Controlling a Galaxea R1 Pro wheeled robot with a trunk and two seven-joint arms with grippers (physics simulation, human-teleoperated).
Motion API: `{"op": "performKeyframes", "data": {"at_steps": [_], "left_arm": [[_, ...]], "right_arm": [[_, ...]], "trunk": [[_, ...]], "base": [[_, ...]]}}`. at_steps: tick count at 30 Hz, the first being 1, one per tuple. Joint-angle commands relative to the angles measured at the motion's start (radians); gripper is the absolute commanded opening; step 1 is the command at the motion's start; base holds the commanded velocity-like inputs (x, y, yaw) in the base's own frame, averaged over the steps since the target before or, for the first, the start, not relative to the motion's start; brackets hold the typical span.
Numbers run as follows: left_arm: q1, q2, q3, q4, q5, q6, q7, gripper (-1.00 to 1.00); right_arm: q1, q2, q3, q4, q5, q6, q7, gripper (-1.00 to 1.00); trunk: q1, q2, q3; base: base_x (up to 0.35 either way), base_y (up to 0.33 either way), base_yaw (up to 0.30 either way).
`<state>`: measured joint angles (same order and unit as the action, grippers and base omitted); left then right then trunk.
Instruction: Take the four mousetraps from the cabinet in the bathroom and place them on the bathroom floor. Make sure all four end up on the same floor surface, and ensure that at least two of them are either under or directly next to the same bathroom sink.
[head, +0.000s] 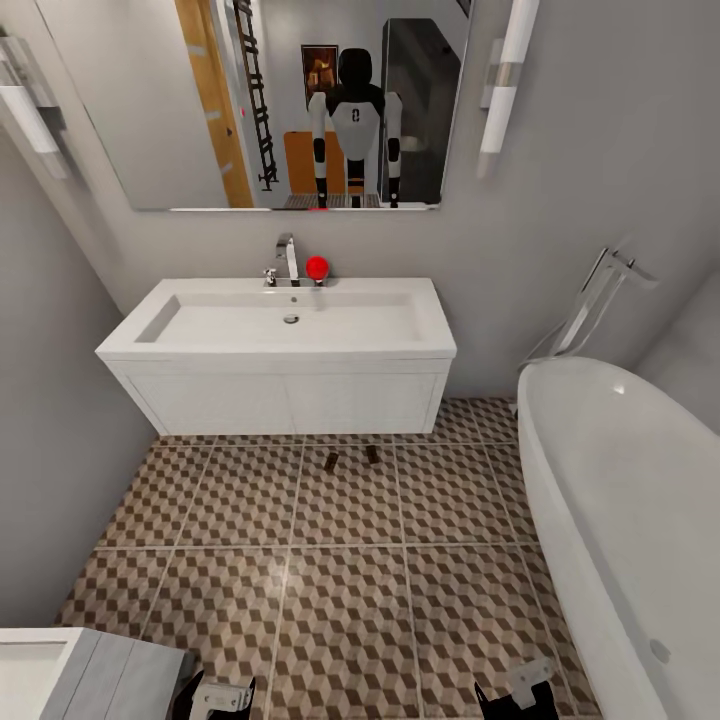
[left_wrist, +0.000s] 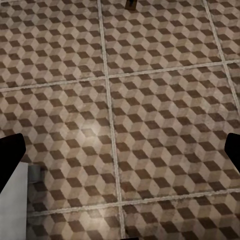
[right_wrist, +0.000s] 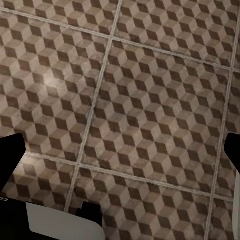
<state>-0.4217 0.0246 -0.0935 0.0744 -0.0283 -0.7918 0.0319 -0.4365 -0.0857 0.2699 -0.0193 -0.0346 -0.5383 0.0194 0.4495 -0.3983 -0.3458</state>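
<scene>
Two mousetraps (head: 351, 458) on bathroom floor (head: 350, 600) ahead of both tools, beside sink (head: 285, 325); two left. Left tool (left_wrist: 120, 155), right tool (right_wrist: 120, 150): spread, empty.

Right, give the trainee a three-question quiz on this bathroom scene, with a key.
1. True or false: two small dark objects lie on the patterned floor just in front of the white vanity.
2. What stands beside the chrome tap on the sink? A) a red ball-shaped object B) a green bottle C) a folded towel
3. Fill in: at the head view's right edge stands a white ____.

Key: 1 true; 2 A, the red object; 3 bathtub.
</scene>
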Motion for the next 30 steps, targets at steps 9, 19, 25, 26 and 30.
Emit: {"op": "performKeyframes", "data": {"at_steps": [9, 19, 25, 26, 30], "left_arm": [[-0.002, 0.000, -0.005, 0.004, -0.002, -0.006, 0.002, 1.00], [-0.002, 0.000, -0.005, 0.004, -0.004, -0.007, 0.001, 1.00], [-0.001, 0.000, -0.005, 0.005, -0.004, -0.006, -0.001, 1.00], [-0.001, 0.000, -0.005, 0.005, -0.004, -0.006, -0.001, 1.00], [0.000, 0.000, -0.005, 0.005, -0.004, -0.006, -0.001, 1.00]], "right_arm": [[-0.001, 0.000, 0.003, 0.001, -0.004, -0.003, 0.002, 1.00], [-0.001, 0.000, 0.003, 0.001, -0.004, -0.003, 0.002, 1.00], [-0.001, -0.001, 0.003, 0.001, -0.004, -0.003, 0.002, 1.00], [-0.001, -0.001, 0.003, 0.001, -0.004, -0.003, 0.002, 1.00], [-0.001, -0.001, 0.003, 0.001, -0.004, -0.003, 0.002, 1.00]], "trunk": [[0.001, -0.002, -0.002], [0.001, -0.002, -0.002], [0.001, -0.002, -0.002], [0.001, -0.002, -0.002], [0.001, -0.002, -0.002]], "base": [[0.000, 0.000, 0.000], [0.000, 0.000, 0.000], [0.000, 0.000, 0.000], [0.000, 0.000, 0.000], [0.000, 0.000, 0.000]]}}
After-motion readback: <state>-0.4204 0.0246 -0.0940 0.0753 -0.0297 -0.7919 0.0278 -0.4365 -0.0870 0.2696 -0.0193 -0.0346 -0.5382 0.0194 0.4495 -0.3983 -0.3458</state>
